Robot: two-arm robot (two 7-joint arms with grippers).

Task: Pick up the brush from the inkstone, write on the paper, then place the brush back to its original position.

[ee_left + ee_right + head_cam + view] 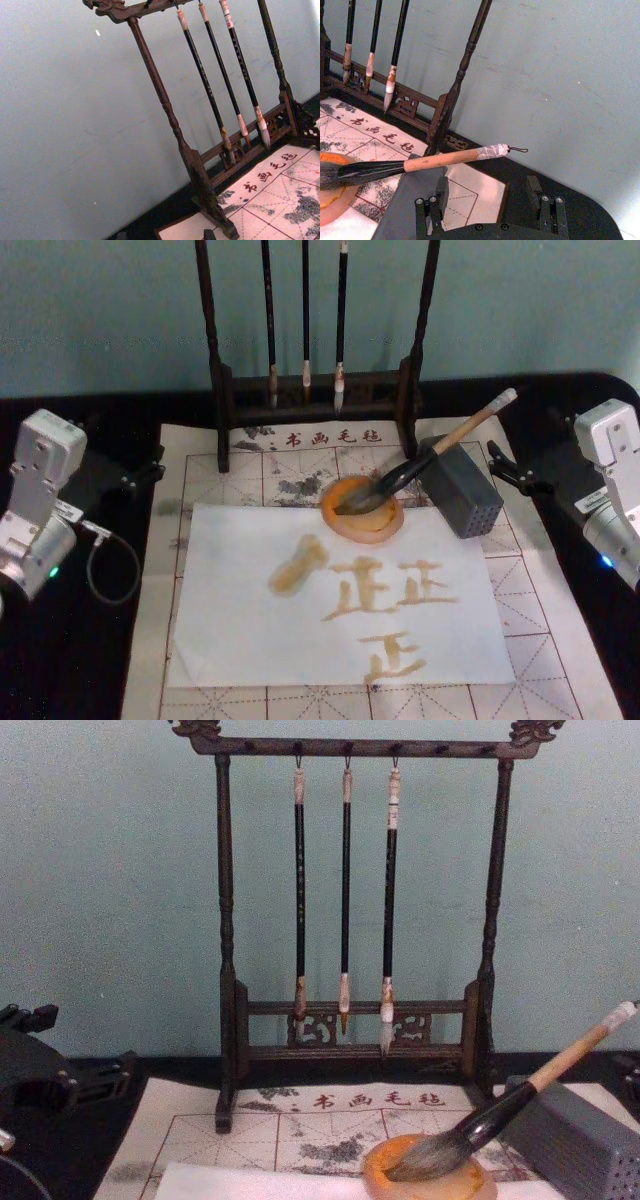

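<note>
**Brush [443, 448] lay in the inkstone [388, 528], both grippers off it**

The right gripper [497, 468] hovered over the black table [60, 670] at the right edge of the mat [548, 600]. Its two fingers [442, 189] were spread apart with nothing between them. Just to its left stood a grey perforated box [465, 495]. The brush's tan handle leaned across the top of that box, with the white-wrapped end raised and pointing back, near the gripper but not touching it. From there the brush sloped down and leftward, away from the gripper, until its grey bristle head rested inside the orange-tan inkstone. The inkstone sat just beside the box, on the side away from the gripper.

The paper [250, 640] lay to the gripper's left and nearer the robot, flat on the beige red-gridded mat, with the inkstone at its far edge. The sheet carried three tan characters and a tan smear.

The left gripper [150, 468] sat at the mat's opposite edge, well apart from the brush and the inkstone. It was open. Beyond both grippers, at the back of the mat, stood a dark wooden rack [215, 360] with three thin brushes [345, 880] hanging from it.
</note>
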